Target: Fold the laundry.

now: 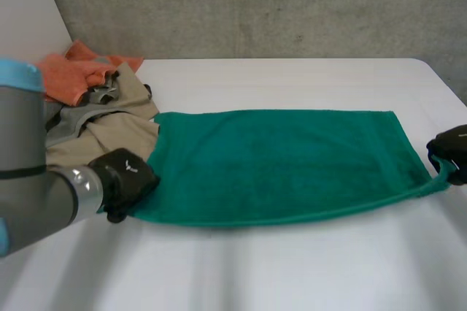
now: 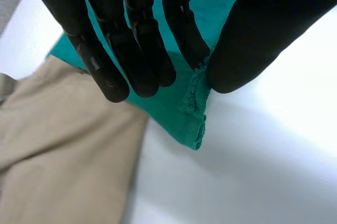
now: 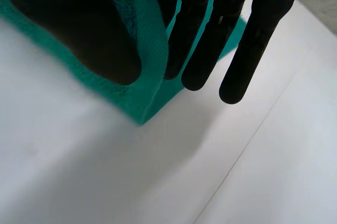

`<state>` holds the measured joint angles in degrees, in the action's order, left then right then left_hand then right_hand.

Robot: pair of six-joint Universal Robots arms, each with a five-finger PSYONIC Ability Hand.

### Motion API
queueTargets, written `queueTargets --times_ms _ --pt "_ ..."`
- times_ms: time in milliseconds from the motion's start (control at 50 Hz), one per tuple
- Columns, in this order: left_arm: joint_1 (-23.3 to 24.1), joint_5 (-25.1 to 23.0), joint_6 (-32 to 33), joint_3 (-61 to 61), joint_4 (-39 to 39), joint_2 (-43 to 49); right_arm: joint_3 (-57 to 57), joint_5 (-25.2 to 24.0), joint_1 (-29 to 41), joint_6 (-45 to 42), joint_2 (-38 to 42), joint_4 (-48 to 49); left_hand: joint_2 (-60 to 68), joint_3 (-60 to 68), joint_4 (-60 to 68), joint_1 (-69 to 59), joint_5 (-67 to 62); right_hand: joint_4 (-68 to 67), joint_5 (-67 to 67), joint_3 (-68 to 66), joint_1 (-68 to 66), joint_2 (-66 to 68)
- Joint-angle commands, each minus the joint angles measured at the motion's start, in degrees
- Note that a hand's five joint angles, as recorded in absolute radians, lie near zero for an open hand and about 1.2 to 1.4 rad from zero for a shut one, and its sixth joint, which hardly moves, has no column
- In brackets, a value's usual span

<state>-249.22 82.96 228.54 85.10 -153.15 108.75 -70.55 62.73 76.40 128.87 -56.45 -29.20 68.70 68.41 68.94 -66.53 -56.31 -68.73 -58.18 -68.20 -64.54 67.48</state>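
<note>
A green towel (image 1: 284, 161) lies spread flat across the middle of the white table (image 1: 292, 267). My left hand (image 1: 125, 179) pinches its near left corner. In the left wrist view the towel corner (image 2: 192, 111) sits between the thumb and straight fingers (image 2: 131, 61). My right hand (image 1: 451, 152) holds the near right corner, lifted slightly off the table. In the right wrist view the towel corner (image 3: 145, 84) is pinched between thumb and fingers (image 3: 202, 50).
A pile of laundry sits at the back left: a beige garment (image 1: 109, 125), a grey piece (image 1: 69, 117) and an orange cloth (image 1: 73, 74). The beige garment (image 2: 58, 145) lies right beside my left hand. Bare table stretches along the front.
</note>
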Motion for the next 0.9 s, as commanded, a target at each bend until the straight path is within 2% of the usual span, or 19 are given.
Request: queueTargets --times_ms 20,100,240,400,480,600,760,900 --pt "1.3 1.8 -5.3 -16.5 -3.5 10.7 8.1 1.6 3.8 13.1 7.2 7.5 11.3 11.6 11.1 -13.5 -13.7 -11.3 -11.8 -11.8 -15.5 12.5" --pt "2.1 2.6 -9.3 -31.1 -4.0 19.6 14.7 5.5 6.6 20.3 11.7 11.7 11.3 11.6 11.1 -13.5 -13.7 -11.3 -11.8 -11.8 -15.5 12.5" --pt "3.5 4.1 -11.5 -54.9 -2.9 33.9 25.0 12.7 10.5 27.1 18.4 18.9 11.3 11.6 11.1 -13.5 -13.7 -11.3 -11.8 -11.8 -15.5 12.5" --pt "4.1 6.9 -11.0 -78.3 0.4 48.5 37.5 19.5 13.3 28.1 26.8 21.1 11.3 11.6 11.1 -13.5 -13.7 -11.3 -11.8 -11.8 -15.5 12.5" --pt "4.4 7.7 -10.8 -85.7 1.9 54.1 42.8 21.6 14.6 28.1 31.0 21.2 11.3 11.6 11.1 -13.5 -13.7 -11.3 -11.8 -11.8 -15.5 12.5" --pt "3.9 9.7 -9.3 -89.1 1.2 58.4 47.9 24.5 15.4 27.9 35.3 21.4 11.3 11.6 11.1 -13.5 -13.7 -11.3 -11.8 -11.8 -15.5 12.5" --pt "2.5 13.3 -6.5 -88.3 -6.1 59.7 49.7 25.9 15.2 27.5 37.6 24.1 11.3 11.6 11.1 -13.5 -13.7 -11.3 -11.8 -11.8 -15.5 12.5" --pt "2.6 10.7 -6.9 -87.0 -10.7 59.6 49.5 26.0 16.4 27.5 38.8 26.2 11.3 11.6 11.1 -13.5 -13.7 -11.3 -11.8 -11.8 -15.5 12.5"
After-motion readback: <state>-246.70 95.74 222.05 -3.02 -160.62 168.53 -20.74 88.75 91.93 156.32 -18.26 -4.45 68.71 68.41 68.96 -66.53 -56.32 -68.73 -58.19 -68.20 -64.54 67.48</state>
